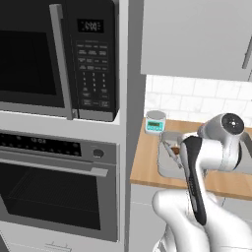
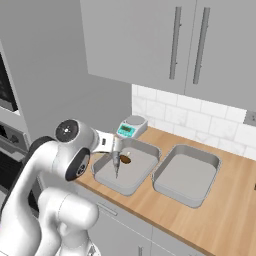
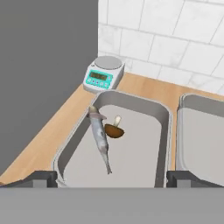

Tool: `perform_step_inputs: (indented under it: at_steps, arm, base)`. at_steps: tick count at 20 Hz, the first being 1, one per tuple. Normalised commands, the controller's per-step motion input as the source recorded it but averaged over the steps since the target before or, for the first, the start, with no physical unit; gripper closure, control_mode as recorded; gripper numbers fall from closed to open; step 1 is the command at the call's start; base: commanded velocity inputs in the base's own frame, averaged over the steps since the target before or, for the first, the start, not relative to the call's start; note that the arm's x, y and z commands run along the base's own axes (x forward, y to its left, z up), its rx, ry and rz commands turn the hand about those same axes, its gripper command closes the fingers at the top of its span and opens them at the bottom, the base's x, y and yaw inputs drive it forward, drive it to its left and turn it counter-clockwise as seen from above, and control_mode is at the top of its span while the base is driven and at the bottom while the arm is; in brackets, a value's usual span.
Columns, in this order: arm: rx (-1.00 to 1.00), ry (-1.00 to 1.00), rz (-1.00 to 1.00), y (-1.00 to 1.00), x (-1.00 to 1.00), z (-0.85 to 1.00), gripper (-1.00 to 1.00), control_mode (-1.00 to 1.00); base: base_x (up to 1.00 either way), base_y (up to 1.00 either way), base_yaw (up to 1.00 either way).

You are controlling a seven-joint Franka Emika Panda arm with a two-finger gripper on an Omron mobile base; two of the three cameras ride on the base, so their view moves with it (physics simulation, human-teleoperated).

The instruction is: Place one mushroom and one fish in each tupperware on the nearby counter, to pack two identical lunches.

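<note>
Two tupperwares sit side by side on the counter (image 2: 235, 200): the right tupperware (image 2: 187, 175) at 3 o'clock, and the left tupperware (image 3: 148, 109) holding a fish (image 3: 99, 138) and, apparently touching it, a mushroom (image 3: 114, 130). Above, the gripper (image 3: 111, 177) hangs wide open, holding nothing.

tupperwares (image 3: 162, 114): grey | fish (image 3: 99, 136): silver-grey | mushroom (image 3: 114, 130): brown, pale stem | counter (image 3: 144, 84): light-brown wood
</note>
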Motion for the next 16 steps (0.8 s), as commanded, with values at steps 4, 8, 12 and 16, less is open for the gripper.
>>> perform_step_inputs:
  at_steps: [4,8,12,16]
  arm:
    - [0.0,-0.01,0.0,0.15,-0.49,0.8,-1.0,-1.0]
    - [0.0,0.0,0.0,0.16,-0.73,0.44,-1.0,-1.0]
    - [0.0,-0.07,0.0,0.0,-0.89,0.25,-1.0,-1.0]
    - [0.0,-0.03,0.0,0.05,-0.76,0.42,-1.0,-1.0]
  base:
    - [0.0,0.0,0.0]
    - [0.0,0.0,0.0]
    - [0.0,0.0,0.0]
    - [0.0,0.0,0.0]
